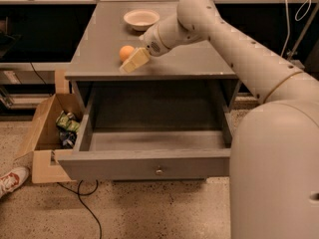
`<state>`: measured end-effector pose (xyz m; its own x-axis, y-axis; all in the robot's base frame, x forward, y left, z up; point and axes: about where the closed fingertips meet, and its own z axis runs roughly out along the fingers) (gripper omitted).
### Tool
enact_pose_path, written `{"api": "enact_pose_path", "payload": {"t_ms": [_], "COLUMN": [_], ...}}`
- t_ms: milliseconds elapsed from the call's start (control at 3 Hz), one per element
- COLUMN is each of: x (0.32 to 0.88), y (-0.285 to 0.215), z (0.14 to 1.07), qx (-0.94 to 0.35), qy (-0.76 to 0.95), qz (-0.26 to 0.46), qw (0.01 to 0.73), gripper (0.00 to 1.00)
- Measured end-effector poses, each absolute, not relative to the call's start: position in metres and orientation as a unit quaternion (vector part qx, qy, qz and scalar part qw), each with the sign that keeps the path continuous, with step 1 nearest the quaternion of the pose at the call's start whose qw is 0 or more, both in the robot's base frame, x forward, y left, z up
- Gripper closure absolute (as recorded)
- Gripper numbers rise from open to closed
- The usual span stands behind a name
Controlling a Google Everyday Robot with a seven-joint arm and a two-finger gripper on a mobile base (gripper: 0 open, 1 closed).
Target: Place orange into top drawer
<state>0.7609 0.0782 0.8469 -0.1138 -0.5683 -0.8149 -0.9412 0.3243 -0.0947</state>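
The orange point(126, 52) rests on the grey cabinet top point(199, 59), left of centre near the front edge. My gripper point(130, 63) reaches in from the right and sits right against the orange, its pale fingers just in front of and below it. The top drawer point(149, 163) is pulled wide open below, showing a bare grey inside, with a small round metal knob point(159, 171) on its front panel.
A shallow cream-white bowl point(141, 19) stands at the back of the cabinet top. A brown cardboard box point(47, 133) with packets stands on the floor at the left. A shoe point(11, 179) and a black cable point(84, 208) lie on the floor.
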Motion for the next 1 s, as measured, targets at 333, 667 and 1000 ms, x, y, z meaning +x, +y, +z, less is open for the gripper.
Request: {"api": "enact_pose_path", "payload": {"t_ms": [333, 667, 1000], "x": [0.764, 0.762, 0.753], "y": [0.087, 0.088, 0.085], "z": [0.839, 0.848, 0.862], "qx": [-0.537, -0.536, -0.532], "qy": [0.711, 0.703, 0.689], "qz": [0.236, 0.247, 0.27], "qw": [0.388, 0.396, 0.412], "gripper": [0.19, 0.42, 0.66]}}
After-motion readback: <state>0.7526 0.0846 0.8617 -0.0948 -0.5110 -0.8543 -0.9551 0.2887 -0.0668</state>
